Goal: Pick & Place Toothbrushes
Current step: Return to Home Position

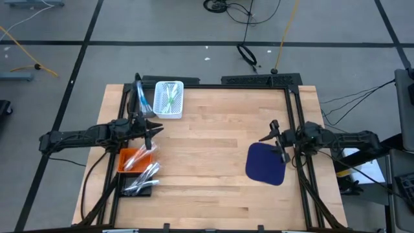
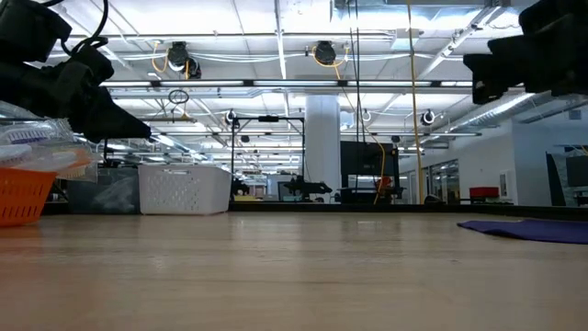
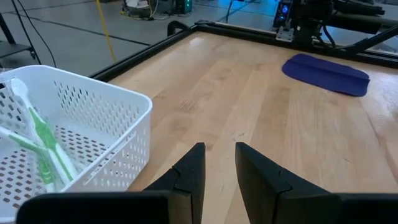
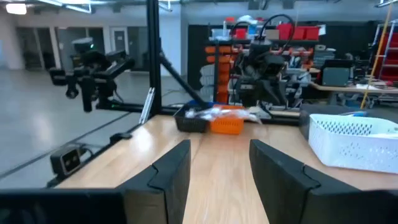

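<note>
Pale wood of the table (image 1: 213, 149) lay under both arms: your left gripper (image 3: 219, 152) hung over its left side just beside the white basket (image 3: 118, 118), fingers a little apart with nothing between them. Your right gripper (image 4: 219, 149) hung over the right side by the dark blue mat (image 1: 266, 163), fingers spread wider and likewise empty. Green and white toothbrushes (image 3: 43, 140) lay in the white basket near the far left corner — more were heaped in the orange bin (image 1: 124, 162) and the black bin (image 1: 129, 193), side by side at the table's left edge.
</note>
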### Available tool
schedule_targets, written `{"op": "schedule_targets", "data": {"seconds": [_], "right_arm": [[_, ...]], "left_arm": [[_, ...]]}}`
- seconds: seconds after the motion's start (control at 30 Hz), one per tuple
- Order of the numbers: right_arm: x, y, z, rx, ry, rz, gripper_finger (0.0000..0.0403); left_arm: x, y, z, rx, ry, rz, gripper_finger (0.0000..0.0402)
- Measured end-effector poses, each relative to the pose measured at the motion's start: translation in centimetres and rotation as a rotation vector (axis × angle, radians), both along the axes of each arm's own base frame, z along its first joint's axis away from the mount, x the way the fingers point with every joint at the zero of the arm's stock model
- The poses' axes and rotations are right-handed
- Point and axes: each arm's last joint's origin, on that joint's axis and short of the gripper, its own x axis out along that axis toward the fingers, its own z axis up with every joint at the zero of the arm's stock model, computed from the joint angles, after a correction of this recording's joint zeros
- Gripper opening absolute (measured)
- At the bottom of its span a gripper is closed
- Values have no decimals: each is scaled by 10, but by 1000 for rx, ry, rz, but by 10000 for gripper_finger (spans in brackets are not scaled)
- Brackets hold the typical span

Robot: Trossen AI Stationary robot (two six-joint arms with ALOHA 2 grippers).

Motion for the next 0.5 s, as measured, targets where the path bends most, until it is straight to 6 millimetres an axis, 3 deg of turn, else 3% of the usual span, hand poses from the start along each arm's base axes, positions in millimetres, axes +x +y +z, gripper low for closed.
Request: {"op": "schedule_targets", "data": {"seconds": [0.2, 0.5], "right_arm": [[-9, 4, -7, -28, 49, 30, 155], [-10, 3, 4, -22, -64, 25, 155]], "left_arm": [[0, 0, 0, 0, 0, -2, 88], [0, 0, 0, 0, -1, -3, 88]]}}
